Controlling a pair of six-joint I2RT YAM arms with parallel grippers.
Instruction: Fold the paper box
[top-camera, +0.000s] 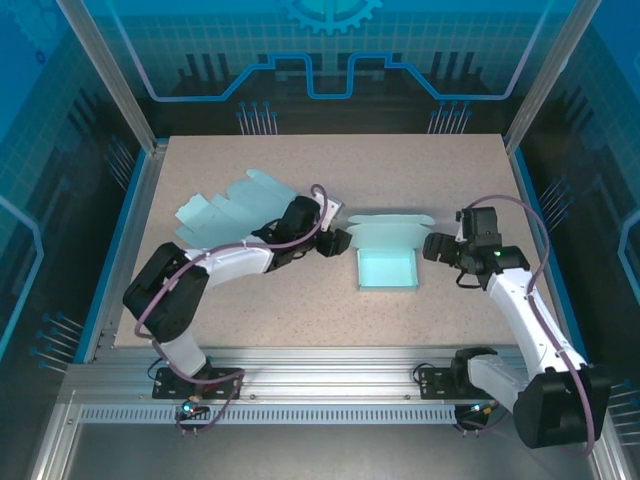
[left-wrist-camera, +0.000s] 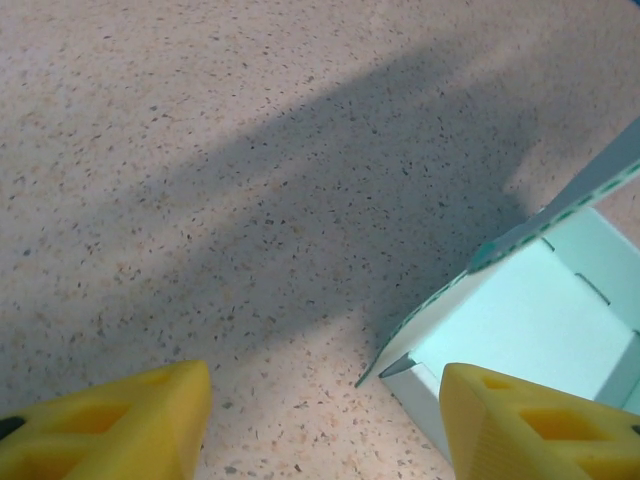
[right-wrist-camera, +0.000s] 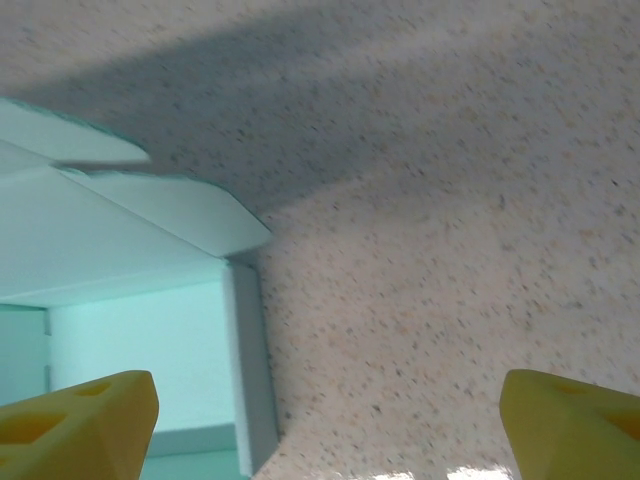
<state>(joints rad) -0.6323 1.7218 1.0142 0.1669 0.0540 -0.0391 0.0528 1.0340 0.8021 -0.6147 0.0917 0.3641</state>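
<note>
A light teal paper box (top-camera: 388, 258) sits half folded in the middle of the table, with its walls raised and its back lid flap standing up. My left gripper (top-camera: 339, 242) is just off its left side, open. In the left wrist view the box's near corner (left-wrist-camera: 520, 320) lies beside my right yellow fingertip (left-wrist-camera: 540, 425), and nothing is gripped by the left gripper (left-wrist-camera: 325, 432). My right gripper (top-camera: 431, 247) is at the box's right side, open wide. In the right wrist view the box's side wall (right-wrist-camera: 245, 360) stands between the fingers of the right gripper (right-wrist-camera: 325, 430), near the left one (right-wrist-camera: 75, 420).
A flat, unfolded teal box blank (top-camera: 228, 208) lies on the table behind my left arm. The speckled tabletop (top-camera: 400, 170) is bordered by metal frame posts (top-camera: 118, 90) and a rail along the near edge (top-camera: 330, 360).
</note>
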